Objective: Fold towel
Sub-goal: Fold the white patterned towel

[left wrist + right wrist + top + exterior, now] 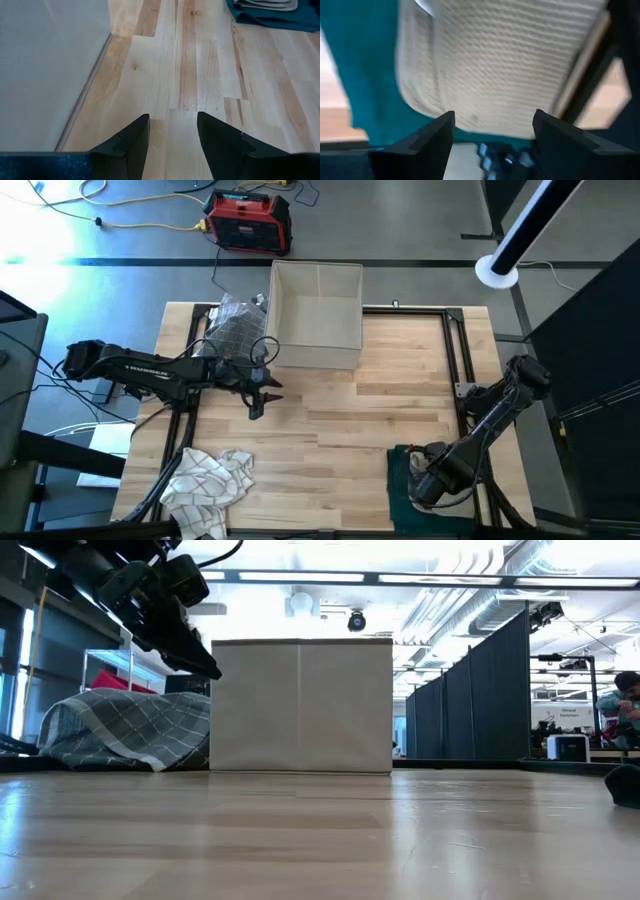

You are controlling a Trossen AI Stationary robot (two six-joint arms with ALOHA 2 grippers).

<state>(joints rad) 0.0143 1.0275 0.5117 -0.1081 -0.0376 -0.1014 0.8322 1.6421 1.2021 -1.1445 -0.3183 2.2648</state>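
A crumpled white checked towel [207, 480] lies at the table's near left corner. A grey plaid towel [235, 325] is heaped at the far left, against the fabric box [317, 315]. At the near right, a cream waffle towel [505, 65] rests folded on a teal towel [370, 75]. My right gripper [492, 120] hangs open just above that cream towel, low over the stack [400, 480]. My left gripper [262, 398] is open over bare wood in front of the box, raised off the table, with nothing between its fingers [172, 122].
The open-topped box stands at the far middle of the table, and its wall [45, 75] is close beside my left gripper. A black metal frame [455, 340] runs along the table's sides. Bare wood [350, 440] stretches across the middle.
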